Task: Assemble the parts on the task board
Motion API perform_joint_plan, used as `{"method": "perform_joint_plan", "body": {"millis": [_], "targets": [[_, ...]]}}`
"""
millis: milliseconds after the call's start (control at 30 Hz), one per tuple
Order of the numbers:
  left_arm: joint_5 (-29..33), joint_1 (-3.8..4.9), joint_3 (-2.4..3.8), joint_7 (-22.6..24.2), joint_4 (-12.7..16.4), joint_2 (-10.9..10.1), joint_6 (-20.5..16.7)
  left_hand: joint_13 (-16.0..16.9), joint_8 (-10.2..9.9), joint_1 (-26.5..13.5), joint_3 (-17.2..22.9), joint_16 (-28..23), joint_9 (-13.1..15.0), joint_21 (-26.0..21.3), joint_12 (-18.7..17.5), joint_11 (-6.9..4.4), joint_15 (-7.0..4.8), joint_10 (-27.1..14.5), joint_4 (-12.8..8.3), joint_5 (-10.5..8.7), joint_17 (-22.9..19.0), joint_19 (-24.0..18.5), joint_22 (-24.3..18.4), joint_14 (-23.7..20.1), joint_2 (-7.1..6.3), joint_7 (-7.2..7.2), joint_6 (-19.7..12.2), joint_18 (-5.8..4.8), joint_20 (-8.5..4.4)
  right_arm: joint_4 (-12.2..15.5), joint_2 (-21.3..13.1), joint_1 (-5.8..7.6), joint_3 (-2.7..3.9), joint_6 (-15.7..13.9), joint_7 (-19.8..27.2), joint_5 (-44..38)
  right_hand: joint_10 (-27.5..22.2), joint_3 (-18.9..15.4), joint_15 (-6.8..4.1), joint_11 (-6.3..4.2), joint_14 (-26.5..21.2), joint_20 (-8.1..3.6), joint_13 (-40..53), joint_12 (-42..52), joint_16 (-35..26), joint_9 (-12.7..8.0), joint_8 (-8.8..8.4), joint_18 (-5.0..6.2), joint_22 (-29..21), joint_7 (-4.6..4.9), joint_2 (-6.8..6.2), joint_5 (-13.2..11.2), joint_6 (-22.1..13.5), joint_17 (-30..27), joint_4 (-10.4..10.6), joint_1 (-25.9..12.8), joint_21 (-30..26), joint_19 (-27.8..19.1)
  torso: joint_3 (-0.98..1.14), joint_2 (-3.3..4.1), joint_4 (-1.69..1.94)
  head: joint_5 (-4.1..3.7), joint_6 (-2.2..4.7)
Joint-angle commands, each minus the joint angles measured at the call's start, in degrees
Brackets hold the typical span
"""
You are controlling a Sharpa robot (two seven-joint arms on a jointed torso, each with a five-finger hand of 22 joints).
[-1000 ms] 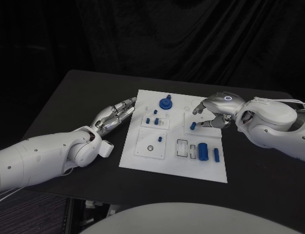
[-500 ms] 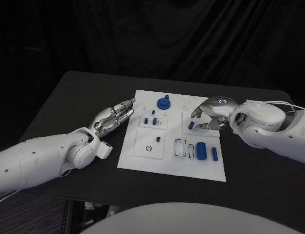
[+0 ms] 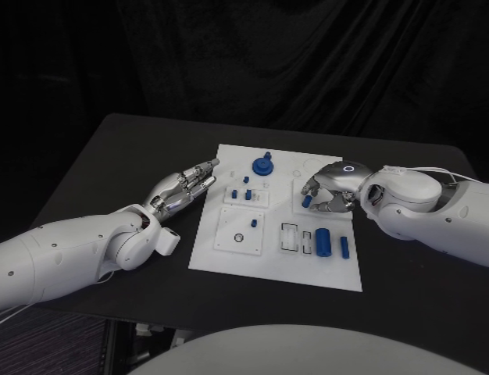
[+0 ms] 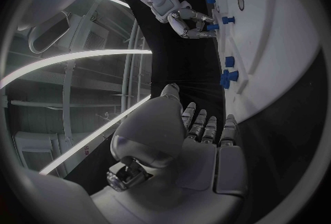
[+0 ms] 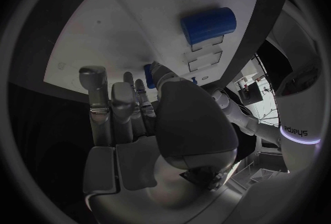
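Observation:
The white task board (image 3: 236, 254) lies mid-table. My right hand (image 3: 333, 187) hovers over its right side and has a small blue peg (image 3: 308, 201) between thumb and fingers, not yet closed on it; the right wrist view shows that peg (image 5: 149, 76) at the fingertips of the right hand (image 5: 138, 124). My left hand (image 3: 183, 186) lies flat with its fingers stretched out, at the board's left edge, holding nothing. The left wrist view shows the left hand (image 4: 196, 141) beside the board (image 4: 276, 31), with the right hand (image 4: 187, 19) on the peg (image 4: 212, 27).
A blue knob (image 3: 264, 165) stands at the board's far edge, with small blue pegs (image 3: 244, 187) below it. A blue cylinder (image 3: 326, 241) and a blue bar (image 3: 345, 248) lie at the near right beside two slots (image 3: 290, 237). Black table surrounds the board.
My right arm has slid left and the hand has settled closer over the blue peg, fingers about as open as before. The left hand stays where it was.

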Motion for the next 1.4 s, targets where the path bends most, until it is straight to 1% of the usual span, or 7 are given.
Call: {"method": "perform_joint_plan", "body": {"millis": [33,167,533,633,833,1200,1400], "targets": [[-0.1,-0.10,0.05,11.3,0.1,0.1,1.4,0.1,-0.2,0.7,0.5,-0.2,0.0,0.2,0.4,0.58,0.67,-0.1,-0.1,0.31,-0.1,0.0,0.2,0.0,-0.13,-0.33,0.1,1.39,0.66,-0.4,0.4,-0.30,0.03,0.2,0.7,0.8,0.8,0.1,-0.06,0.03,-0.1,-0.23,0.1,-0.2,0.1,-0.1,0.10,-0.04,4.9,0.38,0.10,0.0,0.0,0.2,-0.4,0.6,0.3,-0.1,-0.03,-0.02,0.10,-0.06,-0.01],[-0.1,-0.12,0.05,11.2,0.0,0.2,1.7,0.1,-0.2,1.0,0.7,-0.2,0.1,0.3,0.6,0.90,1.37,0.0,-0.2,0.60,-0.1,0.1,0.4,0.0,-0.05,-0.33,0.3,1.60,1.58,-0.7,0.7,-0.51,0.03,0.0,1.1,0.9,2.2,0.4,-0.15,-0.15,0.0,-0.30,0.3,0.1,0.2,0.1,0.53,-0.06,5.0,0.52,0.14,-0.1,1.0,0.2,-0.5,0.9,0.4,0.0,-0.04,-0.02,0.00,0.03,-0.01],[-0.1,-0.17,0.05,10.8,-0.1,0.2,2.0,0.1,-0.2,1.1,0.7,-0.2,0.1,0.3,0.6,1.03,1.48,0.0,-0.2,0.72,-0.1,0.1,0.4,0.0,-0.02,-0.31,0.3,1.65,1.81,-0.8,1.3,-0.75,0.03,-0.6,1.8,1.0,5.6,1.8,-0.83,-0.97,0.6,-0.85,0.9,0.9,0.9,1.3,2.19,-0.26,5.4,0.54,0.00,0.1,4.6,0.9,-0.7,2.0,2.1,0.8,-0.05,-0.06,-0.02,0.01,-0.01],[-0.1,-0.19,0.05,10.6,-0.1,0.2,2.1,0.1,-0.2,1.1,0.7,-0.2,0.1,0.3,0.6,1.03,1.48,0.0,-0.2,0.72,-0.1,0.1,0.4,0.0,-0.02,-0.31,0.3,1.65,1.81,-0.8,1.3,-0.76,0.04,-1.3,2.1,1.0,8.0,3.0,-1.65,-1.96,1.1,-1.53,1.6,2.0,1.4,2.7,3.80,-0.46,5.7,0.47,0.20,1.0,7.6,1.4,-1.6,3.5,3.6,1.4,-0.05,-0.10,0.07,0.08,-0.01],[-0.1,-0.21,0.05,10.3,-0.1,0.2,2.2,0.1,-0.2,1.2,0.8,-0.2,0.0,0.3,0.5,1.13,1.66,0.0,-0.2,0.66,-0.1,0.1,0.4,0.0,0.00,-0.27,0.1,1.68,1.96,-0.5,1.2,-0.77,0.04,-2.7,2.5,1.0,10.3,4.2,-2.74,-3.22,2.0,-2.57,2.8,3.6,2.0,5.0,6.17,-0.79,6.2,0.23,0.67,2.2,10.3,2.0,-3.3,5.5,5.9,2.4,-0.05,-0.10,-0.03,0.26,-0.01],[-0.1,-0.23,0.05,9.6,-0.3,0.2,2.7,0.0,-0.2,1.3,0.9,-0.2,0.0,0.3,0.2,1.22,2.10,-0.1,-0.3,0.74,-0.1,0.1,0.4,0.0,0.07,-0.13,-0.1,1.73,2.27,1.0,0.3,-0.62,0.05,-4.8,2.4,1.0,11.1,4.6,-3.12,-3.61,2.3,-3.04,3.6,4.4,1.8,6.4,7.61,-0.91,6.3,0.23,0.83,2.1,10.9,2.0,-4.4,6.3,6.6,2.7,-0.07,-0.13,-0.01,0.59,-0.01],[-0.1,-0.23,0.05,9.2,-0.3,0.1,2.8,0.0,-0.3,1.4,0.9,-0.2,0.0,0.3,0.1,1.23,2.27,-0.2,-0.3,0.72,-0.1,0.2,0.4,0.0,0.10,-0.10,-0.3,1.74,2.39,3.3,-0.6,0.81,0.06,-5.1,1.7,1.0,11.1,4.6,-3.15,-3.60,2.4,-3.12,3.9,4.4,1.7,7.2,8.42,-0.95,6.3,0.18,0.84,1.4,11.4,1.9,-4.4,6.1,6.7,2.8,-0.12,-0.20,-0.04,0.70,-0.01]]}}
